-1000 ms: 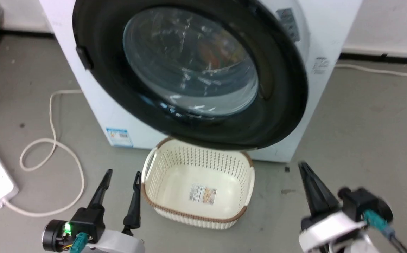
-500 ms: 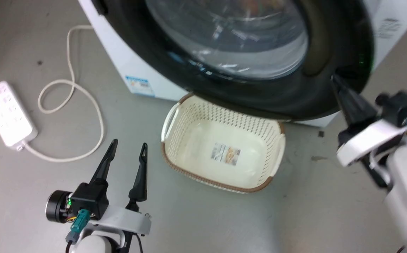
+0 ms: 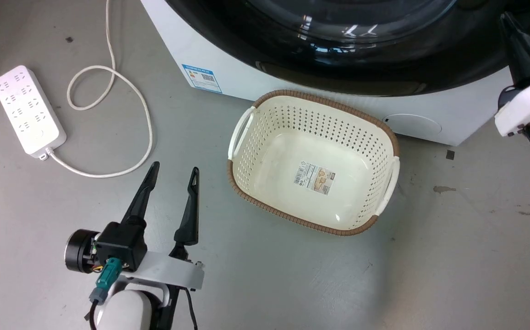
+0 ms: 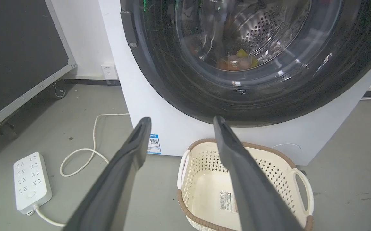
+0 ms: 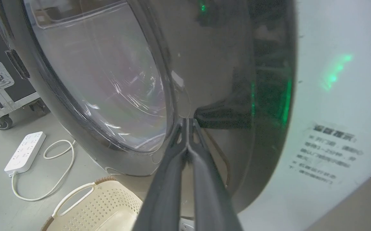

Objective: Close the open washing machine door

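Note:
The washing machine door (image 3: 352,68) spans the top of the head view; its glossy black rim (image 5: 223,80) and clear window (image 4: 246,38) lie close against the white washing machine (image 3: 228,78). I cannot tell whether it is latched. My right gripper (image 5: 187,121) is shut with nothing in it, and its tips touch the rim's right side; it also shows at the head view's upper right (image 3: 506,18). My left gripper (image 3: 175,167) hangs open over the floor, left of the basket, pointing at the washer's lower front (image 4: 182,120).
A cream perforated basket (image 3: 246,133) sits on the floor right under the door. A white power strip (image 3: 29,110) and its looped cord (image 3: 122,87) lie to the left. A black wheeled case (image 4: 18,54) stands left of the washer.
The head camera has tipped down and moved closer. My right gripper has moved across from the floor area to the door's right rim, and the door lies closer to the washer front. The left gripper has barely moved.

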Robot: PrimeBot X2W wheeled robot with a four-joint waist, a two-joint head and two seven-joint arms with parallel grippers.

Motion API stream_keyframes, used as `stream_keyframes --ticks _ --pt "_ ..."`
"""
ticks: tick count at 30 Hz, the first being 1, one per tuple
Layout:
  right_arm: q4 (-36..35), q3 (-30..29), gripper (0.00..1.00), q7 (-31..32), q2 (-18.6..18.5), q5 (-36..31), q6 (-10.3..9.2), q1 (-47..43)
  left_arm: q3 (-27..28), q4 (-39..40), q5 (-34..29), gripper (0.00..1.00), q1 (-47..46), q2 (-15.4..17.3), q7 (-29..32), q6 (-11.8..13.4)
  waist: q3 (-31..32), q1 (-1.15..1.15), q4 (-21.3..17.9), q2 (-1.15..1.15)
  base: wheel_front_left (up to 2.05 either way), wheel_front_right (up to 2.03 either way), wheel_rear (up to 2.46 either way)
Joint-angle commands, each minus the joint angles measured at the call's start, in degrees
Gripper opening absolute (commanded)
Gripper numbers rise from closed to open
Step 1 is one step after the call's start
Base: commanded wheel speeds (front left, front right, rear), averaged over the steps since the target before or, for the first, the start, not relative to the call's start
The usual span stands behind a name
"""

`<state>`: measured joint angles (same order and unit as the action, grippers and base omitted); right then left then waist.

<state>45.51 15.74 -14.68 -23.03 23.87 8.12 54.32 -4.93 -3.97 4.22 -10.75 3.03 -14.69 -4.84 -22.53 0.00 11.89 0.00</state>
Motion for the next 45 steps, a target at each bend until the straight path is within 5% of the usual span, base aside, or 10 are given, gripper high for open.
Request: stream_keyframes --ticks 1,9,10,11,12,30,45 --pt "1.09 -0.91 0.0 -0.07 -0.7 -0.01 -0.64 1.98 -0.1 -0.05 0.33 1.0 -0.88 -0.1 -0.3 0.33 0.07 0.0 0.0 0.0 0.0 0.0 0.0" --pt "2.67 -2.07 0.0 -0.29 1.56 -0.46 -0.64 0.48 -0.38 -0.86 0.59 1.0 -0.4 -0.13 -0.3 0.96 4.03 0.0 -1.44 0.0 0.0 0.0 0.0" --pt "1.7 -2.65 0.19 -0.29 1.93 -0.61 -0.64 -0.64 -0.37 -1.08 0.64 1.0 -0.11 -0.14 -0.3 1.03 4.94 0.0 -1.84 0.0 0.0 0.0 0.0" --pt "0.5 -3.35 0.71 -0.29 2.34 -0.95 -0.64 -2.04 -0.32 -1.44 0.66 1.0 0.27 -0.14 -0.3 1.04 6.07 0.0 -2.31 0.0 0.0 0.0 0.0" --pt "-0.7 -4.12 1.0 -0.3 2.82 -1.33 -0.64 -3.64 -0.27 -1.72 0.62 1.0 0.63 -0.14 -0.3 0.93 7.15 0.0 -2.78 0.0 0.0 0.0 0.0" --pt "-28.82 -16.83 1.0 -0.31 15.9 -15.69 -0.64 -42.27 3.03 -6.31 2.38 1.0 8.41 -0.14 -0.3 -0.62 22.51 0.0 -12.55 0.0 0.0 0.0 0.0" --pt "-37.1 -18.21 1.0 -0.31 20.11 -18.52 -0.64 -53.44 3.3 -8.25 1.83 1.0 10.11 -0.15 -0.3 -0.79 23.78 0.0 -14.02 0.0 0.0 0.0 0.0"
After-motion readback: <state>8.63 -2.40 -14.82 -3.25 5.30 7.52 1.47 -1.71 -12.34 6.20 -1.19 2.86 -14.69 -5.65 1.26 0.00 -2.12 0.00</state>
